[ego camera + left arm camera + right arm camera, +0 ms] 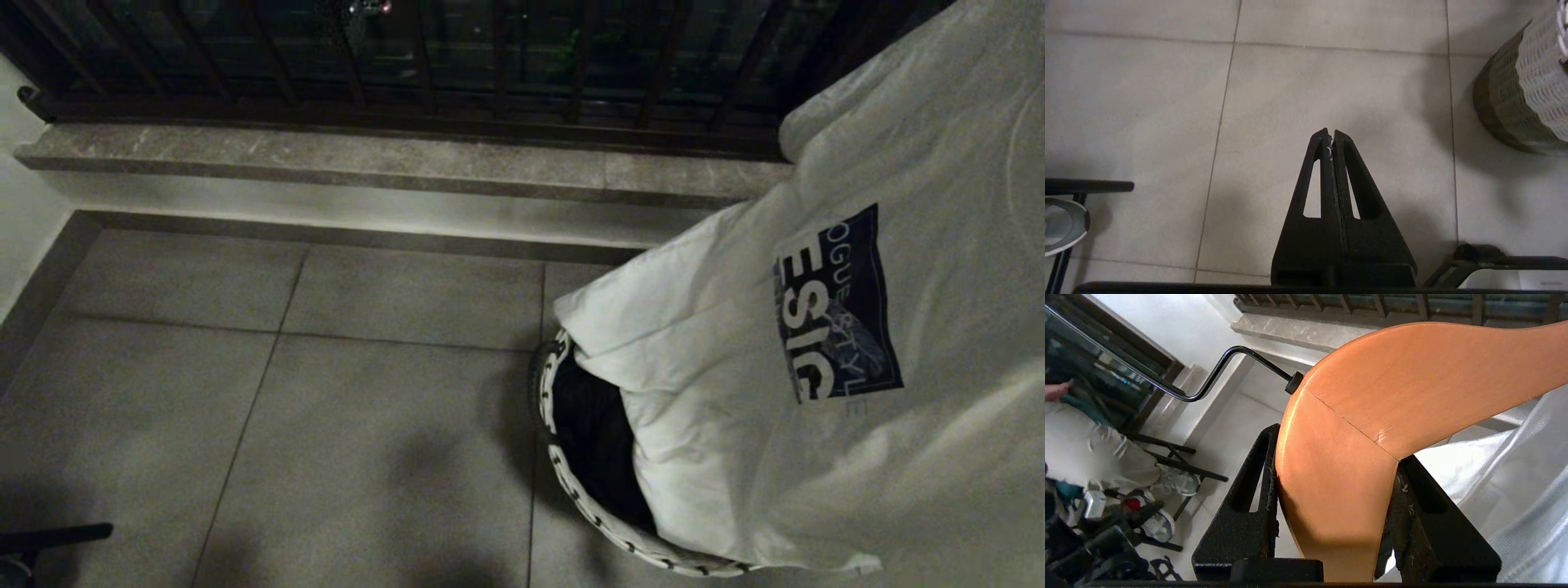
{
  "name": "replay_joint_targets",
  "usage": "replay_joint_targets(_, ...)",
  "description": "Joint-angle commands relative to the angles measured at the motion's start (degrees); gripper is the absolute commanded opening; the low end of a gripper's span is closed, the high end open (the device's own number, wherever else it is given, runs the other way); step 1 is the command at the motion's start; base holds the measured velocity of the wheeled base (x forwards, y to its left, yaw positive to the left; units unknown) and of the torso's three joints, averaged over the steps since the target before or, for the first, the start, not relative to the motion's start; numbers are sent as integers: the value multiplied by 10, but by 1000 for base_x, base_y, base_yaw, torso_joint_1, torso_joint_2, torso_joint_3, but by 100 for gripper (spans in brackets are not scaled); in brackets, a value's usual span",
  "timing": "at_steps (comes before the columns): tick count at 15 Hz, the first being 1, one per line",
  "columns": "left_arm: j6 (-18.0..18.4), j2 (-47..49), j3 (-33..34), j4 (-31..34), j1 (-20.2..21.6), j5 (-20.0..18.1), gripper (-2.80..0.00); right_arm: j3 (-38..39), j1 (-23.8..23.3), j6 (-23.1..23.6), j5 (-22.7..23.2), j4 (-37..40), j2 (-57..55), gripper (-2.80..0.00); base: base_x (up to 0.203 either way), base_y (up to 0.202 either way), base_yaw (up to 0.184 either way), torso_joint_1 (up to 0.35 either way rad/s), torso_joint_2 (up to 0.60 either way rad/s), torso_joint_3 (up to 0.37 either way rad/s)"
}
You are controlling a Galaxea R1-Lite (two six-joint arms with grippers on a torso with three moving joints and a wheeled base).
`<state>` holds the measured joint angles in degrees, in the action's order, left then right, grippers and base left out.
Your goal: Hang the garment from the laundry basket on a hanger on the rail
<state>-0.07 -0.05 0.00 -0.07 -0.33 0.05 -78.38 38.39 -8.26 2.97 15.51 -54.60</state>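
1. Fingers (1249, 498) of the right gripper (1333, 457) stand about half apart, clamped on either side of a wooden hanger (1372, 400) at its thick middle, where a seam crosses the wood.
2. Both black fingers (1321, 171) of the left gripper (1330, 134) are pressed together with nothing between them, pointing down at bare floor.
3. Underfoot is a floor of large grey tiles (326, 408) with thin grout lines. It ends at a low stone ledge (367, 159), and dark vertical railings (424, 57) rise behind that, with night beyond.
4. A white wall (1180, 330) closes the corner. Down to one side sits a clutter of gear, dark frame legs and pale cloth; I can't make out more.
5. From the hanger's top a black metal hook (1216, 375) bends away toward the wall and window frame. One wooden arm sweeps out long toward the railings; the other runs back between the fingers.
6. A white T-shirt (857, 327) with a dark blue printed patch hangs draped from the upper right, its long axis slanting down so that its lower folds reach the basket.
7. The laundry basket (571, 482), round and woven with a black-flecked rim, stands on the tiles. The shirt covers its right side; its inside looks dark.
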Motion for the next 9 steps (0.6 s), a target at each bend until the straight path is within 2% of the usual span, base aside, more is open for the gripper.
replay_joint_targets(1,0,0,0,0,0,0,-280,7,-3,1,0,0,1,-280,0,0,0,2,-2,170)
replay_joint_targets(5,0,0,0,0,0,0,-280,17,-5,29,1,2,11,-280,0,0,0,3,1,201)
replay_joint_targets(9,-1,0,0,0,0,0,-280,21,-5,30,2,1,11,-280,0,0,0,4,2,201)
